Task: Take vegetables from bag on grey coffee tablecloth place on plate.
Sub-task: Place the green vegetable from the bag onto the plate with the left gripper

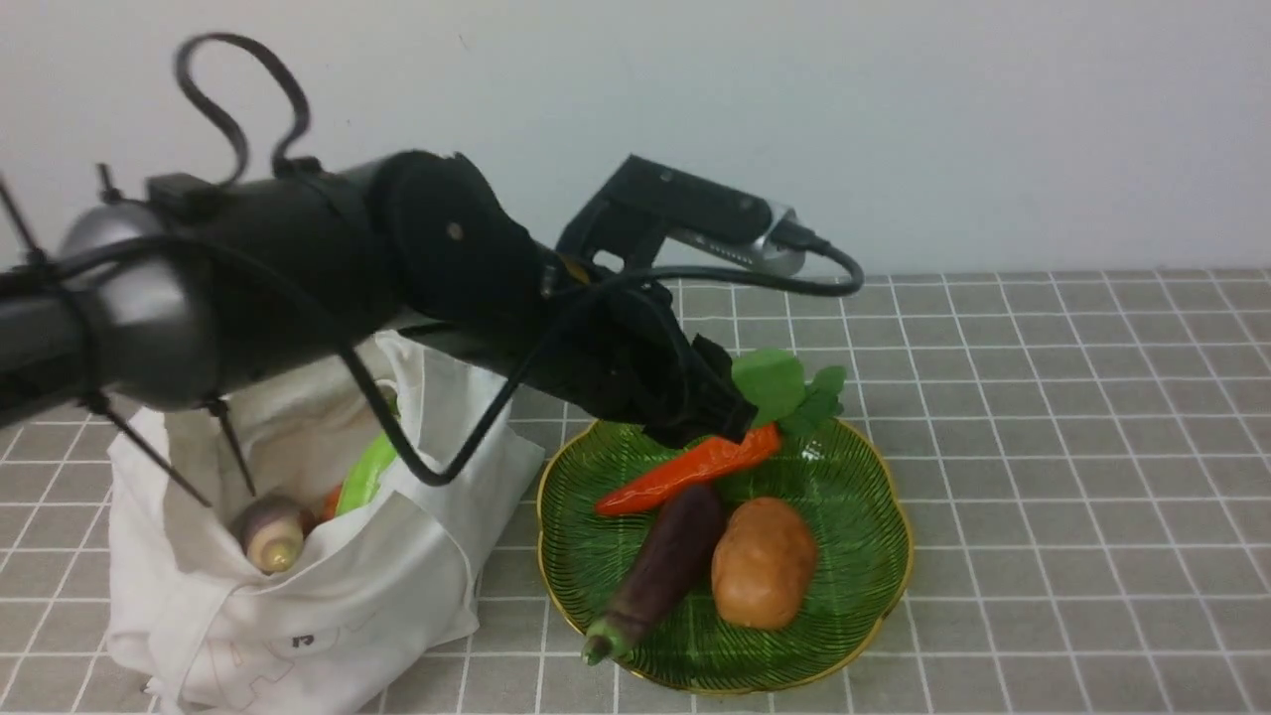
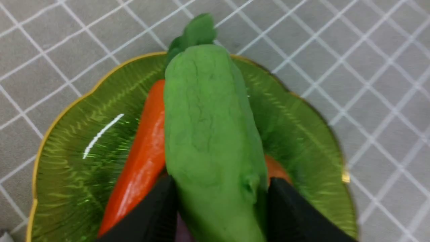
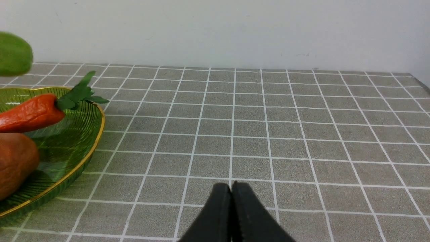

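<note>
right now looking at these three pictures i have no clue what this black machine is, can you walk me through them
This is a robot with two arms. The wide picture comes from a camera between the arms; the other two come from a camera on each wrist. In the wide one the left arm reaches over a green plate on a grey checked tablecloth. The left fingers grip a green cucumber above the plate. On the plate lie a carrot, an eggplant and a potato. Beside it sits a white bag with more vegetables inside. The right fingers are shut, holding nothing, above the cloth.
</note>
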Robot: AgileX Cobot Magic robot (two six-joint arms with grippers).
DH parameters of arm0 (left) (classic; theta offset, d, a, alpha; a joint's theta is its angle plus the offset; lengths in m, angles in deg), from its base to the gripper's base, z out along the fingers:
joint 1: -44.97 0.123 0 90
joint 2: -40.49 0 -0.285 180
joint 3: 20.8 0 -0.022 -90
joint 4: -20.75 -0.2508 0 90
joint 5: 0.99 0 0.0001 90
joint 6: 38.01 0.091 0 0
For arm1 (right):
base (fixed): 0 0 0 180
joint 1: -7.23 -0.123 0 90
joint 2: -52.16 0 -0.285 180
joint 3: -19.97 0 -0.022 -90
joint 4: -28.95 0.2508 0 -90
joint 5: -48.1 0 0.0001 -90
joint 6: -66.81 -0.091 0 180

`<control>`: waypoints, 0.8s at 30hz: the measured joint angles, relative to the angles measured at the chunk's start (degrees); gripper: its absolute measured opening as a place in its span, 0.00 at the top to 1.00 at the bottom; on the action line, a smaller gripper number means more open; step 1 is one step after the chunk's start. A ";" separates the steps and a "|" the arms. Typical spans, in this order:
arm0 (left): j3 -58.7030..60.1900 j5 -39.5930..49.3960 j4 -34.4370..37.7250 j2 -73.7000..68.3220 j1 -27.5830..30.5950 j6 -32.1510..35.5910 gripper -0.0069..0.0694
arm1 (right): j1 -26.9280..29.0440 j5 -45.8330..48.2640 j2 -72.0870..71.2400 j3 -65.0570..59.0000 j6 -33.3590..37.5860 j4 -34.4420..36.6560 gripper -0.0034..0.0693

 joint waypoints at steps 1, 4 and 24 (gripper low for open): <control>0.00 -0.66 -0.11 -1.25 0.00 0.00 0.50 | 0.00 0.00 0.00 0.00 0.00 0.00 0.97; 0.00 -1.66 -0.41 -3.56 0.00 0.04 0.50 | 0.00 0.00 0.00 0.00 0.00 0.00 0.97; 0.00 7.20 -15.82 13.65 6.15 -12.30 0.27 | 0.00 0.00 0.00 0.00 0.00 0.00 0.97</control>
